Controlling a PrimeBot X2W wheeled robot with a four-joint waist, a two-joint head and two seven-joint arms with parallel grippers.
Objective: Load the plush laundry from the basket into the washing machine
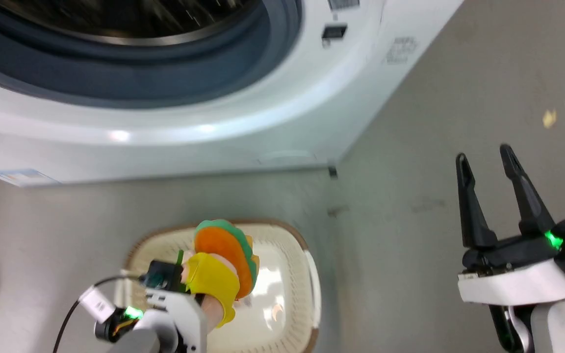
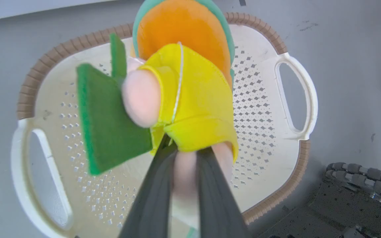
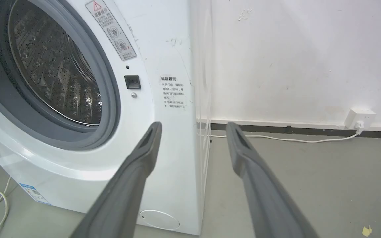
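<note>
Operator: Where is the plush laundry (image 1: 218, 267) sitting now?

Spotter: Your left gripper (image 2: 184, 165) is pinching it by the pale pink part under the yellow top, with both fingers closed on it. It is hanging in the air over the basket (image 1: 307, 279), toward the rim that is facing the washing machine (image 1: 214, 142).

Operator: And the right gripper (image 1: 483, 153)?

Spotter: Its fingers are standing apart and holding nothing, over the floor beside the machine's right corner.

Operator: How am I doing this carry well?

Spotter: I think you are gripping only a narrow soft part, so be moving slowly – a quick swing may be pulling it free. Be lifting first until the toy is clearing the grey door ring (image 1: 165, 83). Then be going forward, deep over the steel drum (image 3: 55, 72), before you are opening the fingers. Dropping it on the ring's lower edge is the risk, I believe.
</note>
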